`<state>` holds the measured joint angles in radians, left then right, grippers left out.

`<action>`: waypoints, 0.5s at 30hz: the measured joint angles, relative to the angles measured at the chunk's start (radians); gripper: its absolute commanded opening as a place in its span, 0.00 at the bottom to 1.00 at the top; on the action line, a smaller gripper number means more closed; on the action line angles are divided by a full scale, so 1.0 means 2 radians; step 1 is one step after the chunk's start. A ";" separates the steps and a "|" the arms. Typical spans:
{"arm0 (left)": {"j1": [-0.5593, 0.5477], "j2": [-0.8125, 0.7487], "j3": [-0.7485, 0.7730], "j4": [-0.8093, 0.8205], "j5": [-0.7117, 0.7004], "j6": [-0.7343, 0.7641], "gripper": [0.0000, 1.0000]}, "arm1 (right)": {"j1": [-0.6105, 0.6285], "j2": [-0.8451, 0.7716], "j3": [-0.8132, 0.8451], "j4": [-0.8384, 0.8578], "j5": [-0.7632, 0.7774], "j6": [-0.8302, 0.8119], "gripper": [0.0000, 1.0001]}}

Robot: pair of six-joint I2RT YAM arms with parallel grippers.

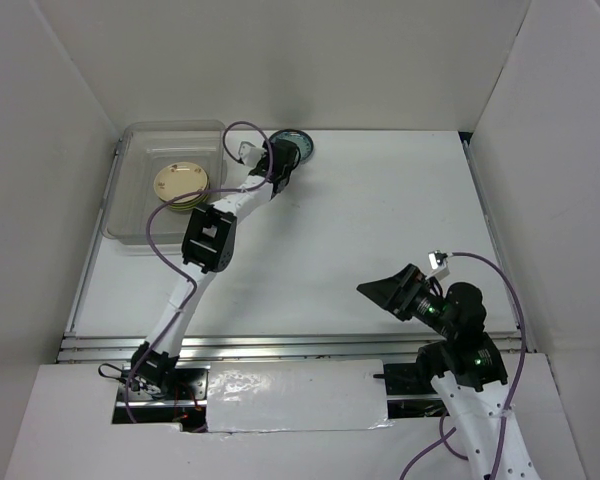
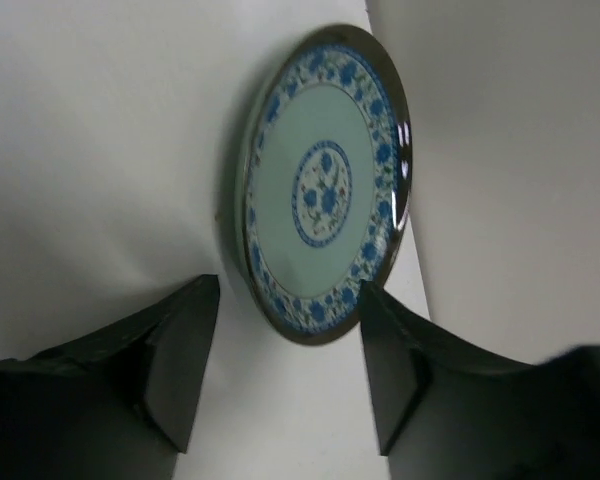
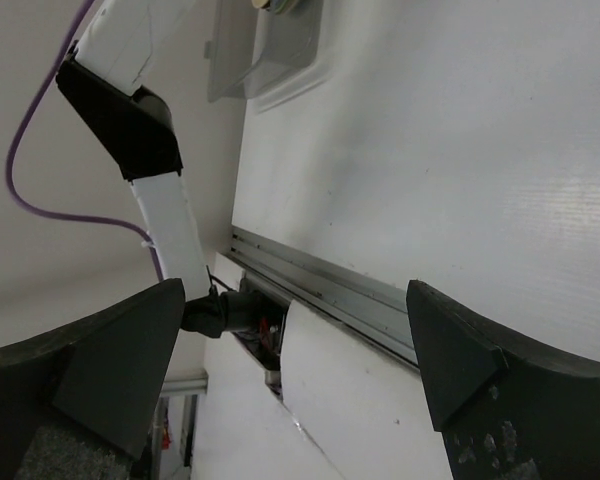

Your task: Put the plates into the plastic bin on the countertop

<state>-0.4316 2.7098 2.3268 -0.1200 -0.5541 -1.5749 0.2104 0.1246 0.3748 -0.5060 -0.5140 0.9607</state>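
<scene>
Grasping round blue-patterned plate — left jaws parted astride its rim, right jaws wide, both empty — next: close, lift

Left arm: white links, blocky black joints. Left cable, purple, looped alongside. Right arm: black motor housings, green lights glowed, white link dotted with small dark holes. Right cable was also purple. Left gripper, right gripper: matte black wedge-shaped fingers. Small white connector sat at each wrist.
</scene>
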 measured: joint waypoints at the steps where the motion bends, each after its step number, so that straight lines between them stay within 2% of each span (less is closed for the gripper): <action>1: 0.003 0.003 0.006 -0.001 0.000 -0.002 0.64 | 0.000 -0.001 0.002 -0.005 -0.001 0.000 1.00; 5: 0.017 0.022 0.026 -0.001 0.000 -0.013 0.51 | -0.001 -0.001 0.014 -0.029 -0.002 -0.003 1.00; 9: 0.024 0.030 0.031 -0.002 0.005 -0.021 0.28 | -0.001 -0.001 0.028 -0.044 -0.003 -0.006 1.00; 11: 0.027 0.034 0.032 -0.002 0.009 -0.025 0.24 | -0.001 -0.001 0.034 -0.047 -0.003 -0.008 1.00; 12: 0.029 0.035 0.030 0.003 0.011 -0.025 0.19 | -0.001 -0.001 0.035 -0.048 -0.003 -0.010 1.00; 14: 0.031 0.035 0.022 0.017 0.016 -0.025 0.18 | -0.001 -0.001 0.037 -0.053 -0.003 -0.013 1.00; 15: 0.031 0.035 0.015 0.032 0.018 -0.023 0.14 | -0.001 -0.002 0.037 -0.056 -0.002 -0.014 1.00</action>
<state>-0.3687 2.7789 2.3573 -0.0566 -0.5179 -1.6203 0.2085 0.1200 0.4488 -0.6189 -0.5186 0.9325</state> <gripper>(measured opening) 0.195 0.997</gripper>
